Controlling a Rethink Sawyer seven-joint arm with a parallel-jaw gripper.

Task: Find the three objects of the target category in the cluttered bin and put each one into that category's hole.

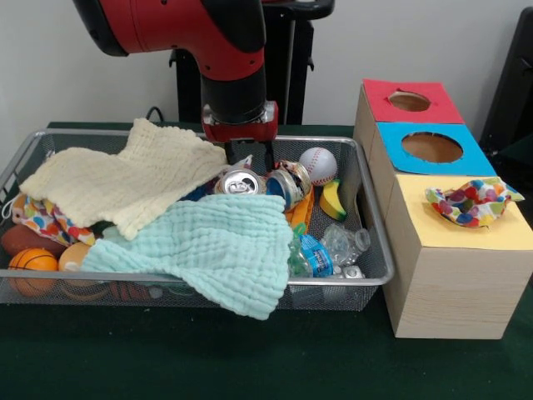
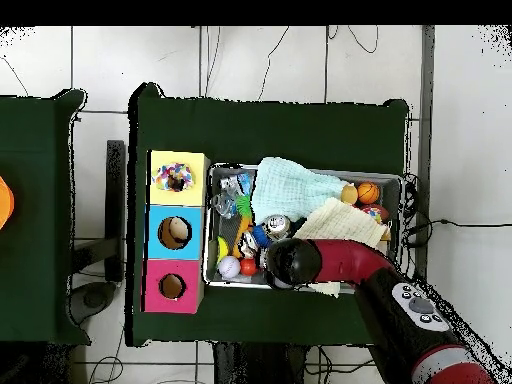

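Dark green cloth covers the table (image 1: 250, 367), and on it sits a wire mesh bin (image 1: 366, 250) packed with odds and ends, with a wooden box (image 1: 454, 283) just beside it. The box top carries three coloured panels, each with a round hole: red (image 1: 410, 101), blue (image 1: 431, 147) and yellow, the yellow one stuffed with a polka-dot cloth (image 1: 471, 204). Over the bin the red and black arm (image 1: 225, 50) comes straight down, its gripper (image 1: 250, 154) low among the clutter near the back rim; the fingers are set wide apart. Right below it are two drink cans, a silver one (image 1: 240, 182) nearly upright and a blue one (image 1: 289, 185) on its side, touching each other. A baseball (image 1: 318, 165) rests behind them by the far wall, with a toy banana (image 1: 332, 201) near it. A cream cloth (image 1: 125, 179) and a mint-green cloth (image 1: 208, 246) blanket most of the bin, the green one spilling over the front rim. A crushed plastic bottle (image 1: 329, 250) lies in the corner nearest the box, and a small basketball (image 1: 33, 262) sits at the opposite end beside another spotted cloth (image 1: 40, 218).
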